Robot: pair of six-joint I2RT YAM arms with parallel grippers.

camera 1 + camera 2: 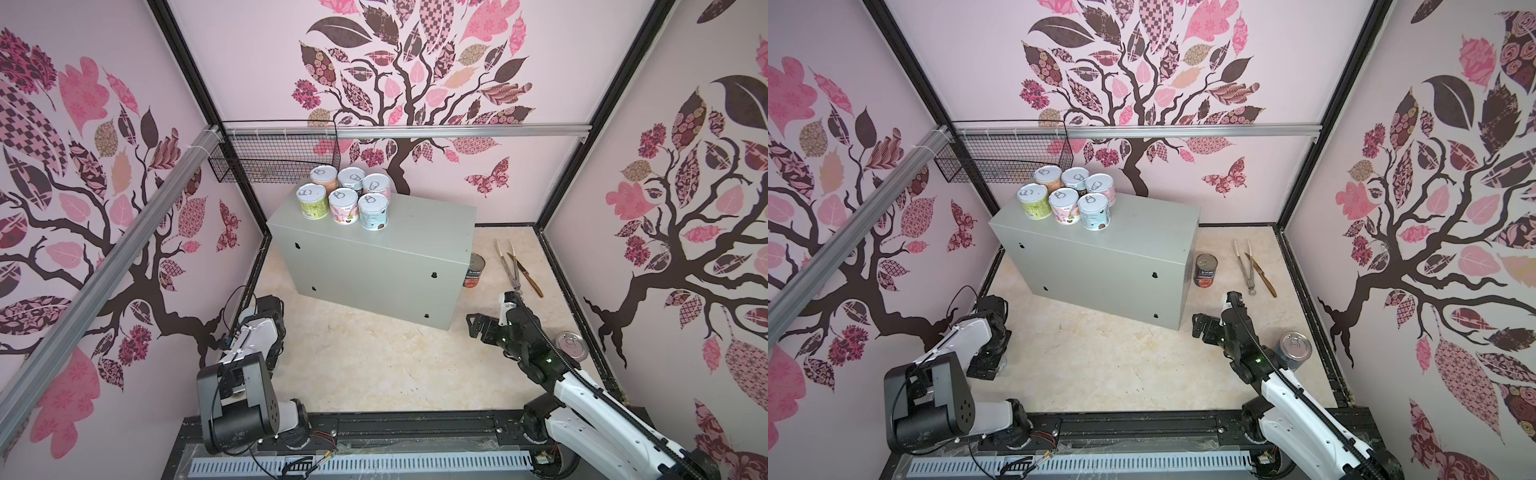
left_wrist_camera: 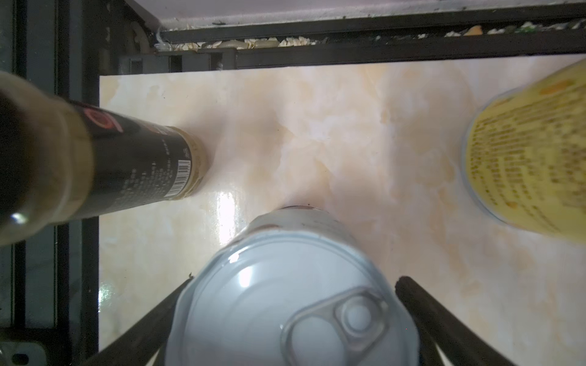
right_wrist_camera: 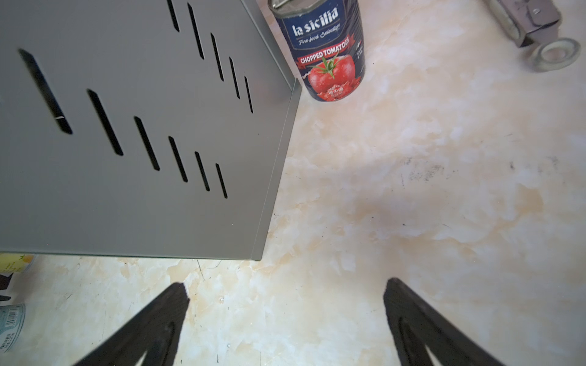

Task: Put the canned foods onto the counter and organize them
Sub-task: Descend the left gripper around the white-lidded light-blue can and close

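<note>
Pink walls (image 1: 257, 62) printed with dark trees are enclosing a pale marbled floor (image 1: 374, 365). On it the counter (image 1: 374, 266), a big grey metal box, is standing toward the far left. Six short cans (image 1: 347, 195) are clustering upright in two rows of three at the far left corner of its top, below a black wire basket (image 1: 270, 162) hanging on the wall. A tall blue-labelled tomato can (image 1: 1206, 270) is standing on the floor just beside the counter's right end, with tongs (image 1: 509, 266) and a knife (image 1: 528, 278) lying further right. A silver-lidded can (image 1: 1293, 349) is standing near the right wall, beside the right arm (image 1: 1287, 386). The right gripper (image 3: 287, 285) is hovering over bare floor by the counter's near right corner, its claw spread wide and empty. At the near left, the left gripper (image 2: 295, 280) is pointing down over a pale-lidded can (image 2: 269, 301), its fingers spread on either side of the lid; whether they are touching it is unclear. A dark-labelled jar (image 2: 142, 164) and a yellow can (image 2: 523, 158) are standing close by.
</note>
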